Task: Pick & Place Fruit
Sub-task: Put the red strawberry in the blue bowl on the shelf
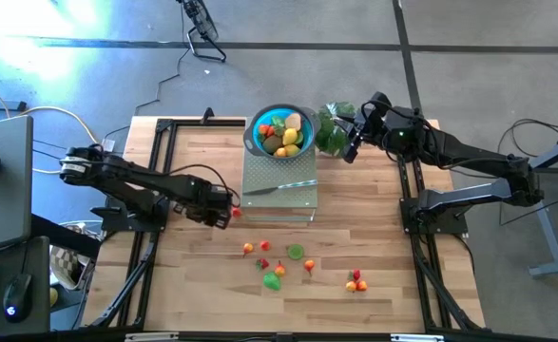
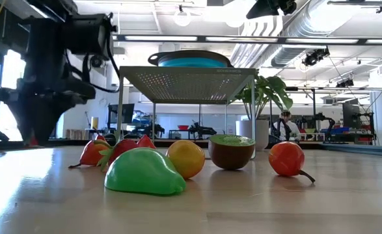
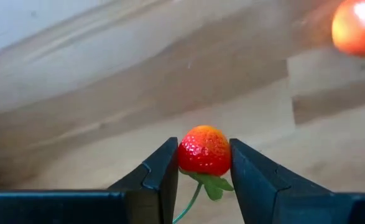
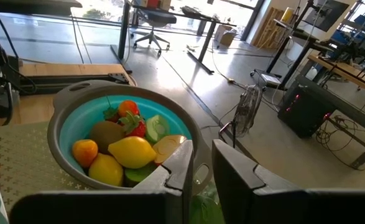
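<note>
The left gripper [image 3: 201, 180] has its jaws closed snugly on a toy strawberry [image 3: 204, 150], pinching it near the fingertips with the green stem trailing below. That shallow hold is the worry: a quick swing toward the blue bowl [image 1: 280, 133] could roll the berry out. On the table it sits at about nine o'clock from the mesh stand [image 1: 280, 195]. Loose fruits [image 1: 280, 266] lie nearer the front edge, around five to six o'clock of the stand. Farther back, the bowl sits on the stand at twelve o'clock, already holding a lemon [image 4: 132, 151]. The right gripper [image 4: 198, 171] hovers beside it, nearly shut, empty.
</note>
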You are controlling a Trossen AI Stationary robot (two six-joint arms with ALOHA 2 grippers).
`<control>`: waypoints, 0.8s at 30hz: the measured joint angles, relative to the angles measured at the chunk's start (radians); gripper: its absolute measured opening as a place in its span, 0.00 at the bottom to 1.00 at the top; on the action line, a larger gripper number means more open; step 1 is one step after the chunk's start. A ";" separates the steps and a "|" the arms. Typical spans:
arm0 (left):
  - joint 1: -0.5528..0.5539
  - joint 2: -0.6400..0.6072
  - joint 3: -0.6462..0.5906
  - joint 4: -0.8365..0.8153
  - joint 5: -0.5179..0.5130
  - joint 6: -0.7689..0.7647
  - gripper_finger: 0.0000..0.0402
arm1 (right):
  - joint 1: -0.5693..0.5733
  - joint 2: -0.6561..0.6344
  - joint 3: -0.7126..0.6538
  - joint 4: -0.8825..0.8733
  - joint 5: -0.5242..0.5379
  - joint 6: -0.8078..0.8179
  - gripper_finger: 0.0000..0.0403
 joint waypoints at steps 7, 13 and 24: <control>0.000 -0.056 0.073 -0.043 -0.008 0.007 0.30 | 0.000 0.000 0.000 0.010 0.000 -0.003 0.13; 0.000 -0.090 0.189 -0.107 -0.032 0.053 0.29 | 0.000 0.000 0.000 0.015 0.000 -0.007 0.13; 0.001 -0.112 0.498 -0.174 -0.250 0.194 0.29 | 0.000 0.000 0.000 0.042 0.000 -0.008 0.13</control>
